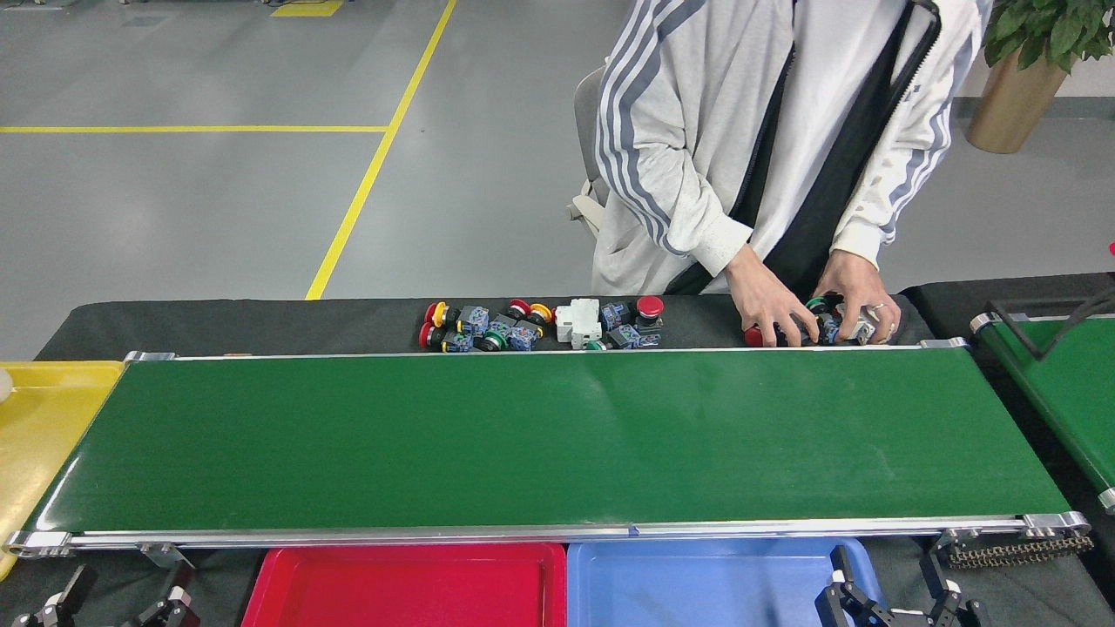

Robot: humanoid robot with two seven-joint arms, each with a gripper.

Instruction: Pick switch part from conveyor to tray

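The conveyor (540, 435) is a long dark green belt with silver rails, and nothing lies on it. Several switch parts (540, 324) with red, yellow, green and blue pieces sit in a row on the black cloth just behind its far rail. A person's hands (814, 309) rest on another small cluster of switch parts (827, 329) at the far right. Below the near rail lie a red tray (409, 583) and a blue tray (697, 583), both bare. My left gripper (118, 603) is at the bottom left and my right gripper (897, 603) at the bottom right, both open and holding nothing.
A yellow tray (43, 418) adjoins the conveyor's left end. A second, narrower green belt (1063, 383) with a black bar stands at the right. The person in a grey striped jacket (697, 131) leans over the far side. A potted plant (1028, 78) stands beyond.
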